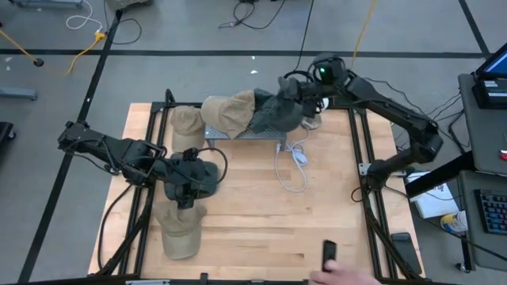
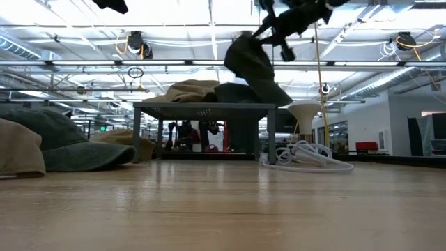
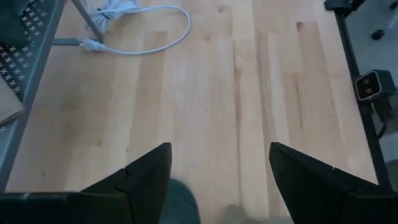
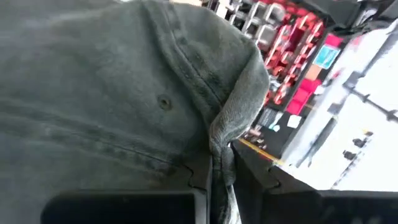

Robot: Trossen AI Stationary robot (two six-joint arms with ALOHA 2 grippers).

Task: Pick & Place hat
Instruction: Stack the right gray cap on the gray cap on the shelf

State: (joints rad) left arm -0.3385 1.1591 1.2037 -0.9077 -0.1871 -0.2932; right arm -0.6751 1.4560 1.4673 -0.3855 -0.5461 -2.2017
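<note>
A dark green hat [image 1: 277,112] hangs from my right gripper [image 1: 307,93], which is shut on it above the right end of a low metal rack [image 1: 238,133]. In the low view this hat [image 2: 252,66] droops from the gripper [image 2: 282,31] toward the rack top [image 2: 202,106]. A tan hat [image 1: 226,111] lies on the rack. My left gripper [image 3: 217,180] stands open above a second dark green hat [image 1: 200,179] that lies on the table; its fingers touch nothing. My right gripper pinches a bunched fold of the hat's cloth [image 4: 227,134] between its two fingers. The fingers come at it from the table's right side, slanting slightly down. The hat hangs slack below them; I cannot tell whether its lower end [image 2: 273,94] rests on the rack.
Another tan hat [image 1: 188,123] lies left of the rack, and one more [image 1: 181,231] near the front edge. A white cable [image 1: 293,165] is coiled on the wood right of centre. At the front edge are a person's hand [image 1: 342,275] and a black object [image 1: 329,252].
</note>
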